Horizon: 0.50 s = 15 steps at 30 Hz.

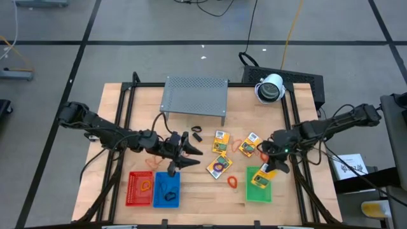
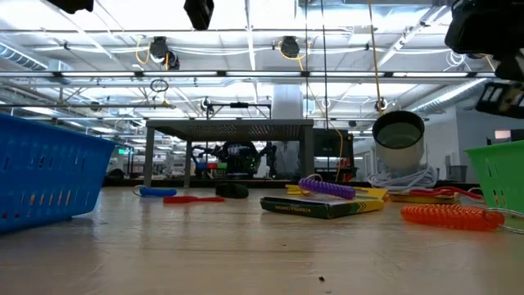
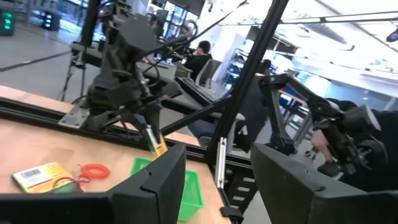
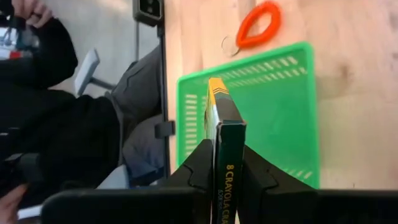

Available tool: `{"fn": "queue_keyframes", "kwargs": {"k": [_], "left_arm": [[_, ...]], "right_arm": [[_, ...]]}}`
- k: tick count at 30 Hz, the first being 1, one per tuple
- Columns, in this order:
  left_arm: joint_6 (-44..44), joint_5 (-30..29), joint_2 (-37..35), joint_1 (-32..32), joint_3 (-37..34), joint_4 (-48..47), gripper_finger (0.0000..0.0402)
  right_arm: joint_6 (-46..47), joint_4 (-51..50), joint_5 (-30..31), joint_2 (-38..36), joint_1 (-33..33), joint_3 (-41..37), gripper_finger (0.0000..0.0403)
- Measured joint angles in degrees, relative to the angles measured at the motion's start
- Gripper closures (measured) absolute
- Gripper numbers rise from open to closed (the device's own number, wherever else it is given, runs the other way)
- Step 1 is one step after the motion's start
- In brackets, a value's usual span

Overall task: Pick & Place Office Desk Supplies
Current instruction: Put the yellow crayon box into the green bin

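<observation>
The scene is brightly lit from ceiling strip lights (image 2: 246, 75); the room beyond the left gripper (image 3: 217, 186) is blurred.

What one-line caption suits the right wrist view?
Right gripper holds a crayon box edge-up above the green basket.
</observation>
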Motion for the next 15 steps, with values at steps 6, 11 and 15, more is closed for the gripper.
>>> {"fn": "queue_keyframes", "kwargs": {"k": [6,11,15], "left_arm": [[0.7,0.0,0.0,0.0,0.0,-0.6,0.0213],[1.5,0.0,0.0,0.0,0.0,-1.0,0.0213],[1.5,0.0,0.0,0.2,0.0,-1.3,0.0213]], "right_arm": [[-0.2,0.2,-1.2,1.8,1.1,0.0,0.0378],[0.3,2.1,-0.8,4.4,2.4,0.0,0.0375],[0.8,4.6,-0.8,7.6,3.6,0.0,0.0371]]}}
